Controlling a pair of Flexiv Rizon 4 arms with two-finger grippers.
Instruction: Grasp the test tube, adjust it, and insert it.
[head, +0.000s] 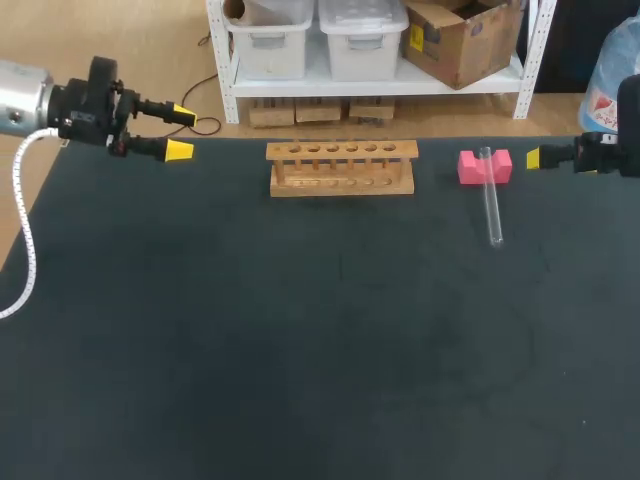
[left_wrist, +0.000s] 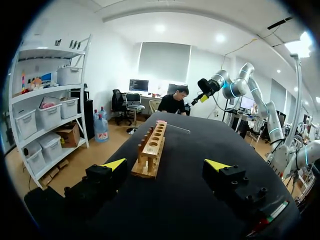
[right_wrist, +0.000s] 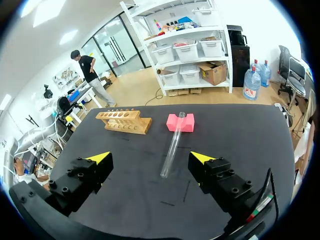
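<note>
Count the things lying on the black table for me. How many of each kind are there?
wooden test tube rack: 1
glass test tube: 1
pink block: 1
Total: 3

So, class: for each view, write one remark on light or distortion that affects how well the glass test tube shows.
Head view: the clear test tube shows only as pale edges on the dark table. Left wrist view: fisheye curves the table's edges; the tube is a thin pale line beyond the rack. Right wrist view: the tube shows plainest, a light streak along its glass.
</note>
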